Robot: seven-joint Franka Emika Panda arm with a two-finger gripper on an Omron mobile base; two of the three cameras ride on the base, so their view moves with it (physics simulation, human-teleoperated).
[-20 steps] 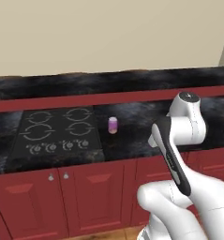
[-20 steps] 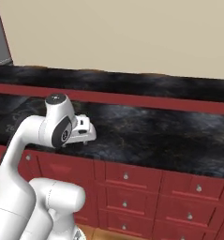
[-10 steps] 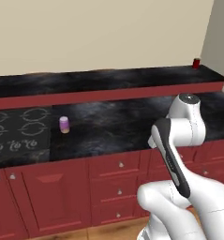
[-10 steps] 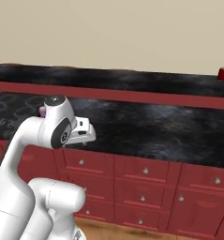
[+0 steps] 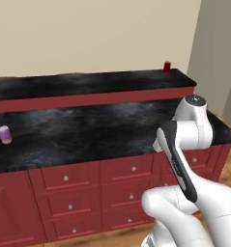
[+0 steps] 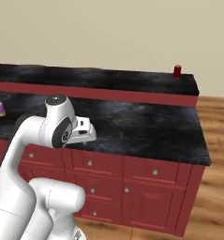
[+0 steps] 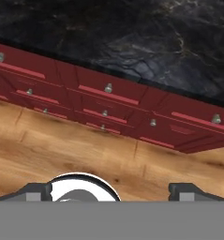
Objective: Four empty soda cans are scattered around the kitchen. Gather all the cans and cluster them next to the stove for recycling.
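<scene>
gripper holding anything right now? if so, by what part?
Nothing is held. The gripper is open, with only floor and cabinet fronts between its fingertips. The purple can and red can stand on the counter, untouched.

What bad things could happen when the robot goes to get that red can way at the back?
1. The red can stands near the end of the raised back ledge, so a clumsy reach might knock it off.
2. It sits far behind the wide counter; the arm may need to stretch a lot.
3. The pincer is open and empty, pointing down at the floor, so it must swing up a long way first.
</scene>
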